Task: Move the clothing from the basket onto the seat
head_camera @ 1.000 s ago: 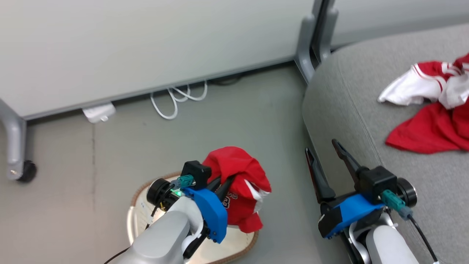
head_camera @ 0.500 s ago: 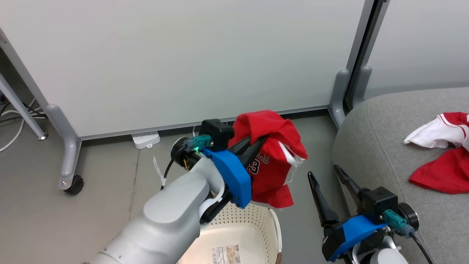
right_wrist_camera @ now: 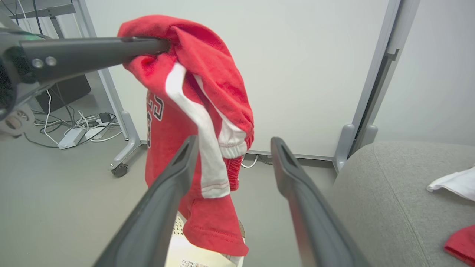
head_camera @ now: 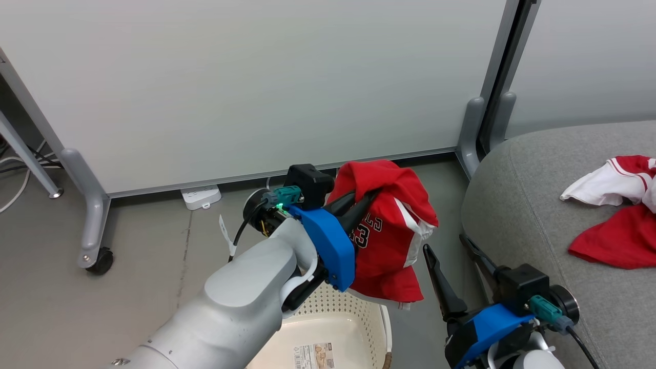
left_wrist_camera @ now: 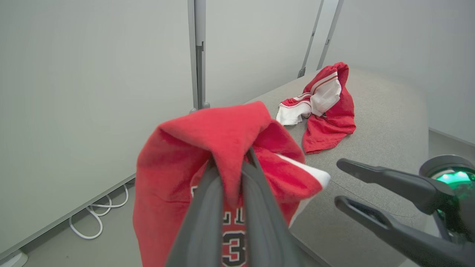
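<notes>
My left gripper (head_camera: 366, 197) is shut on a fold of a red jersey (head_camera: 389, 225) with black-and-white lettering. The jersey hangs in the air above the cream perforated basket (head_camera: 353, 312). In the left wrist view both fingers (left_wrist_camera: 207, 207) pinch the red cloth (left_wrist_camera: 178, 178). A second red and white garment (head_camera: 615, 215) lies crumpled on the grey seat (head_camera: 523, 205) to the right. My right gripper (head_camera: 445, 243) stands open and empty beside the seat's edge, just right of the hanging jersey (right_wrist_camera: 207, 92).
White partition panels stand behind, on grey feet with casters (head_camera: 95, 246). A white power strip (head_camera: 201, 196) and cables lie on the floor by the panels. A grey post (head_camera: 469, 133) rises at the seat's left corner.
The head camera has tilted up. My left arm has lifted the jersey out of the basket and carried it slightly right, towards the seat. The right gripper has stayed open.
</notes>
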{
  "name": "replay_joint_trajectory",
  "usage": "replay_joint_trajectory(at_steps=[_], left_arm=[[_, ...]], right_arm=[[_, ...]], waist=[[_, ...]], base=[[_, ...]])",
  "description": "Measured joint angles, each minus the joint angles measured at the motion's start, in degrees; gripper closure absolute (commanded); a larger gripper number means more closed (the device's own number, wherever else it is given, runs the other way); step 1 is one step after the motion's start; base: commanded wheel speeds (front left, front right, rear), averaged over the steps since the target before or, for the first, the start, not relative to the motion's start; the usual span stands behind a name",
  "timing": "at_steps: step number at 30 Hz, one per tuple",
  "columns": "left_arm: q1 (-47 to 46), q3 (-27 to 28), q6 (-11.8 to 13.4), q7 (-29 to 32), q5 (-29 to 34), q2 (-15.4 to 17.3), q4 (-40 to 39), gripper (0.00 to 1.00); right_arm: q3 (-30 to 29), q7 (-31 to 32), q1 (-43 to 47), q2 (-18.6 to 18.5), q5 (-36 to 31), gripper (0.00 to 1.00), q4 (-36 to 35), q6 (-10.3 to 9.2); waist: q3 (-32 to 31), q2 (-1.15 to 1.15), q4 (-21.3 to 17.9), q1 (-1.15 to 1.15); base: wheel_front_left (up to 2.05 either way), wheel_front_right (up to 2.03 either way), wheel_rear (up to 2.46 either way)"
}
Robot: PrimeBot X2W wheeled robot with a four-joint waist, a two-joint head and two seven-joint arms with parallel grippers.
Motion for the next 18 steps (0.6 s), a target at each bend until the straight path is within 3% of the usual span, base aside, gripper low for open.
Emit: replay_joint_trajectory(at_steps=[10, 18], left_arm=[[-0.8, -2.1, 0.1, -0.9, -2.3, 0.0, 0.5, 1.00], [-1.1, -3.9, 0.1, -1.4, -3.1, 0.0, 0.6, 1.00]], right_arm=[[4.8, 2.9, -2.0, -0.1, -0.3, 0.00, 1.0, 0.01], [9.1, 5.4, -9.8, -1.8, 0.9, 0.00, 7.7, 0.00]], waist=[[0.3, 0.00, -0.8, 0.00], [0.6, 0.00, -0.7, 0.00]], base=[[0.00, 0.00, 0.00], [0.00, 0.00, 0.00]])
